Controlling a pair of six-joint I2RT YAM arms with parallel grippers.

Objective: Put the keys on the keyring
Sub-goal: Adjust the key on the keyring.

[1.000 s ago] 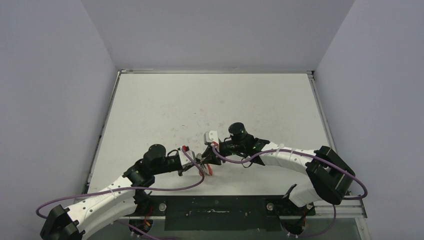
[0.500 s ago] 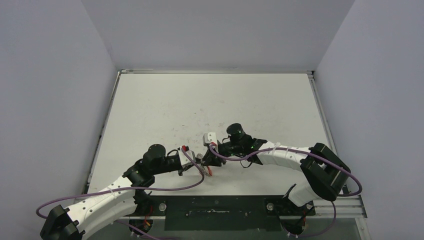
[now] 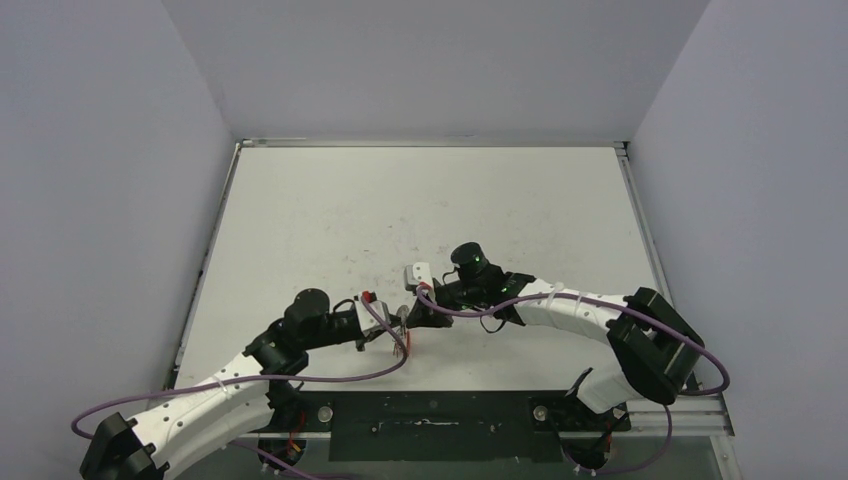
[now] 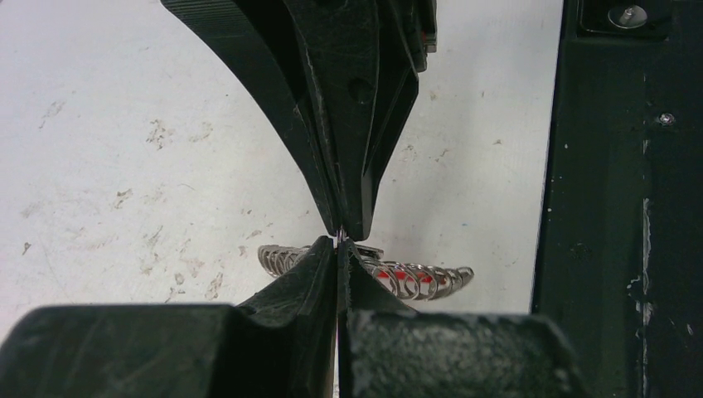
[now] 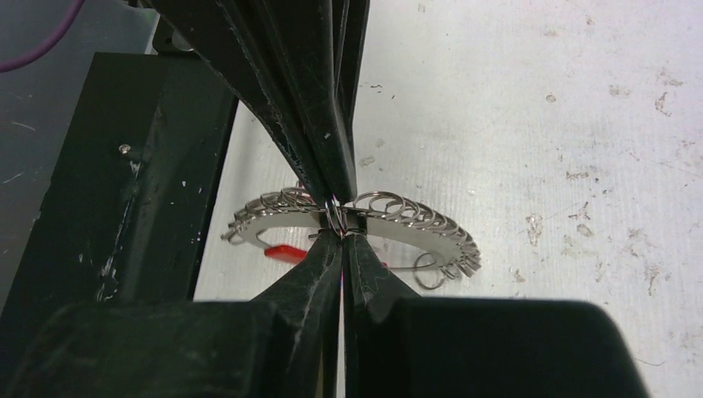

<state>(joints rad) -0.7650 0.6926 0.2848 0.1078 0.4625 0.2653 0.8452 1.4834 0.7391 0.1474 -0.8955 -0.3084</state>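
Note:
The keyring (image 5: 398,222) is a thin metal ring with a red sleeve (image 5: 284,253), lying low over the white table (image 3: 420,210) near its front edge. Small silver rings (image 5: 414,214) are strung round it. My left gripper (image 4: 340,243) is shut on the ring's thin wire. My right gripper (image 5: 342,235) comes from the opposite side, tip to tip with the left, and is shut on the same stretch of ring. In the top view both grippers (image 3: 398,322) (image 3: 412,316) meet over the keyring (image 3: 408,340). A small dark piece by the tips is too small to identify.
The black base plate (image 4: 622,207) that carries the arms runs along the table's front edge, right beside the keyring. Purple cables (image 3: 330,378) loop along both arms. Grey walls (image 3: 100,200) enclose the table on three sides.
My right gripper has closed and shifted a little left toward the left gripper. The left arm has held still, and the keyring has swung a little left.

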